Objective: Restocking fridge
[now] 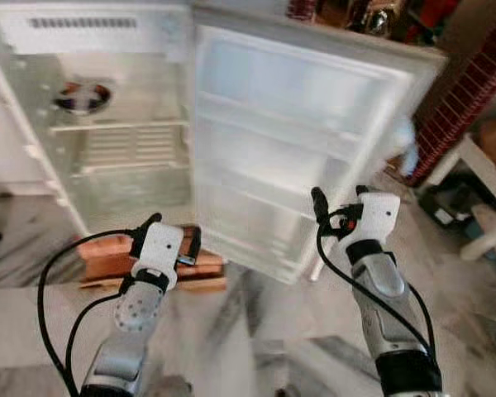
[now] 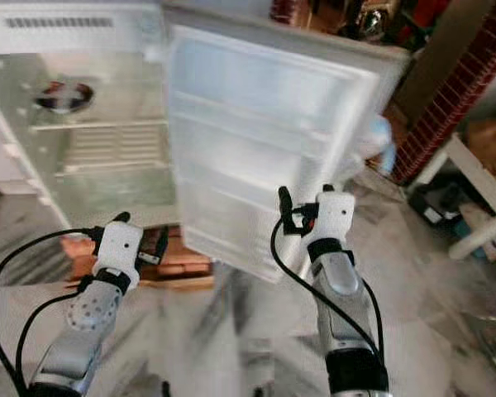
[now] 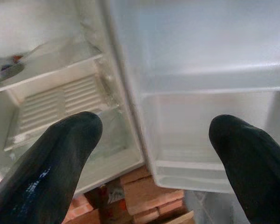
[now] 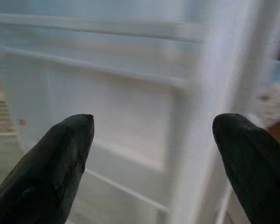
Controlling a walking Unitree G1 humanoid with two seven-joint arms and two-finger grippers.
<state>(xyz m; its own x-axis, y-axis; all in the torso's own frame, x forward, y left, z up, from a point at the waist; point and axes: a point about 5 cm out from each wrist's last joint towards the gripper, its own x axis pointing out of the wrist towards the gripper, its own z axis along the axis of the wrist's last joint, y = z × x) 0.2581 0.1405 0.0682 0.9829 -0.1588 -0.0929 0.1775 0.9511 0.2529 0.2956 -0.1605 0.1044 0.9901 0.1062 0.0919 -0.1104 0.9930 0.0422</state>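
From my seat the fridge (image 1: 107, 141) filled the upper left of the frame, its door (image 1: 289, 141) swung wide at centre. Both the left gripper (image 1: 167, 238) and right gripper (image 1: 341, 201) hung before it, jaws wide and empty. I judged the door stiff, light and smooth, best taken by its outer edge.

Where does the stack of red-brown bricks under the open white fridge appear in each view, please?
Left eye view: brick stack at lower left, behind the left hand.
Right eye view: lower left.
Left wrist view: bottom centre, between the black fingers.
Right wrist view: not in it.
Shared landmark: open white fridge door.
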